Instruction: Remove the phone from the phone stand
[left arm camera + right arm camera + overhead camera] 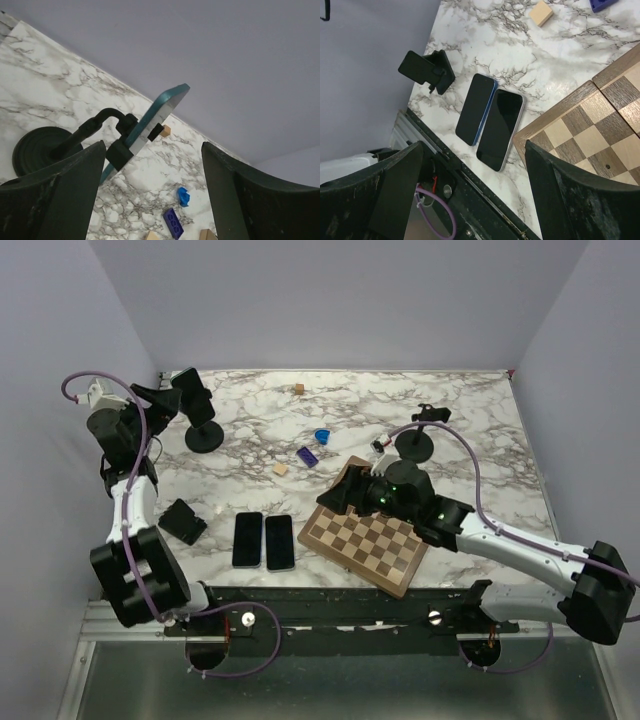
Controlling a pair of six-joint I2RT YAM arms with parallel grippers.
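Observation:
A teal-edged phone [161,111] stands tilted in the black clamp of the phone stand [42,147], at the table's back left. In the top view the phone [193,393] sits above the stand's round base [205,437]. My left gripper [152,195] is open, its fingers [65,190] short of the phone with nothing between them. From above, the left gripper [163,400] is just left of the phone. My right gripper [340,495] hovers open and empty over the chessboard's left corner. Below the right gripper [475,195] in its wrist view is the table's front edge.
Two phones [247,539] [279,541] lie flat near the front, beside a small folding stand [183,521]. A chessboard [368,540] sits front centre. An empty second stand [415,445] is at the back right. Wooden cubes [281,469], a purple brick [308,456] and a blue piece [322,436] lie mid-table.

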